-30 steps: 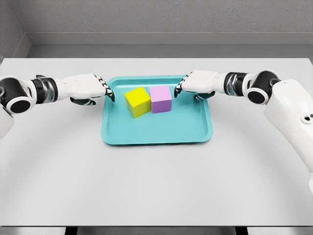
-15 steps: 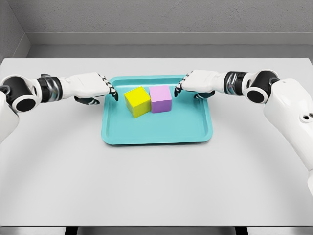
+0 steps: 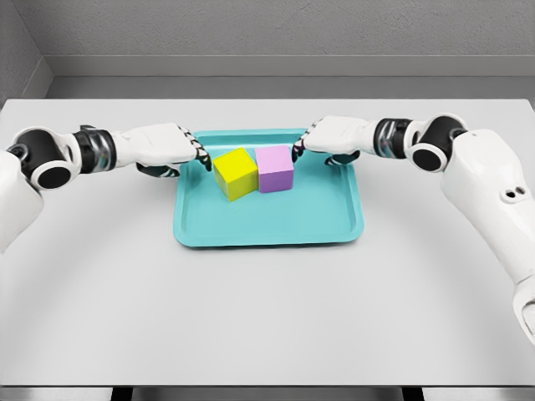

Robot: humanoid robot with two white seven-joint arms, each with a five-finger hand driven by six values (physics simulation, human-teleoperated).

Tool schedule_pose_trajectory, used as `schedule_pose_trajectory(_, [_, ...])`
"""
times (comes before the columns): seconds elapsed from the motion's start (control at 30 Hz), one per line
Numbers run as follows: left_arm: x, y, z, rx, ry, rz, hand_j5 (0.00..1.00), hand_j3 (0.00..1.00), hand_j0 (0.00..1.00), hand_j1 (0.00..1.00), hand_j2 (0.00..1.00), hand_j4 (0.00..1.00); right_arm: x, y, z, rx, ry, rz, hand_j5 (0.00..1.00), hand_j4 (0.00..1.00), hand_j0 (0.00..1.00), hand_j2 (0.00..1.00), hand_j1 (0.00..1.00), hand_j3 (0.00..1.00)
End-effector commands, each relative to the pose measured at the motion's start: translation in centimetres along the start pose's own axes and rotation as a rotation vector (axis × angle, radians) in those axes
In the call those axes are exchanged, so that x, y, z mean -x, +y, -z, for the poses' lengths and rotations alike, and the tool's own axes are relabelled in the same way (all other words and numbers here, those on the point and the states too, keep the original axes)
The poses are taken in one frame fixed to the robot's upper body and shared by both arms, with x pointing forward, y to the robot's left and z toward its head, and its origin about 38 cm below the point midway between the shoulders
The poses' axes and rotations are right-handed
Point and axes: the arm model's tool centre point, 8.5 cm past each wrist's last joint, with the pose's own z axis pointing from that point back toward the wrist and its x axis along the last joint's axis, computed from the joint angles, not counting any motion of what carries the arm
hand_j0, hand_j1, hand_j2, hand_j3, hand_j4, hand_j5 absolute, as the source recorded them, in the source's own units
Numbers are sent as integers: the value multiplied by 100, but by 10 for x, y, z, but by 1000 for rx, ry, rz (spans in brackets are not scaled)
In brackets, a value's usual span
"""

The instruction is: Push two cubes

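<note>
Tray (image 3: 267,230): on table (image 3: 267,317).
Cubes: yellow (image 3: 235,173) touched purple (image 3: 275,168).
Left hand (image 3: 167,146): curled, empty, just beside yellow.
Right hand (image 3: 330,138): curled, empty, beside purple.

Two touching cubes (image 3: 253,171) in tray (image 3: 267,225)

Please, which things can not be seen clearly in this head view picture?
- Contact between left hand and yellow cube: fingertips too small to tell.
- Same for right hand and purple cube.
- Cubes' far faces: hidden by the cubes themselves.
- Both upper arms: cut off by the side edges.
</note>
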Motion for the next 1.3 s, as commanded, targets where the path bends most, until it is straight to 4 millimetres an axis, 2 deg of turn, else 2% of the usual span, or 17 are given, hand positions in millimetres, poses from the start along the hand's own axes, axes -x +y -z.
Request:
schedule_pose_trajectory(0.0, [-2, 1, 3, -1, -5, -5, 69, 69, 69, 69, 69, 69, 1, 1, 1, -1, 2, 10, 70, 70, 70, 70, 70, 70])
schedule_pose_trajectory(0.17, [1, -2, 4, 6, 0, -18, 69, 69, 69, 69, 69, 69, 1, 3, 1, -4, 4, 13, 70, 70, 70, 70, 70, 70])
schedule_pose_trajectory(0.9, [1, 11, 13, -22, -3, -36, 70, 70, 70, 70, 70, 70, -2, -2, 5, -3, -2, 1, 70, 70, 70, 70, 70, 70])
schedule_pose_trajectory(1.1, [8, 4, 11, -9, 13, -57, 71, 71, 71, 71, 71, 71, -5, -4, 8, -1, -10, -3, 70, 70, 70, 70, 70, 70])
schedule_pose_trajectory(1.2, [11, 1, 8, -3, 23, -64, 58, 58, 58, 58, 58, 58, -5, -4, 9, -6, -11, -7, 70, 70, 70, 70, 70, 70])
schedule_pose_trajectory(1.27, [10, 0, 8, 14, 20, -61, 55, 55, 55, 55, 55, 55, -2, -3, 6, -8, -2, -6, 70, 70, 70, 70, 70, 70])
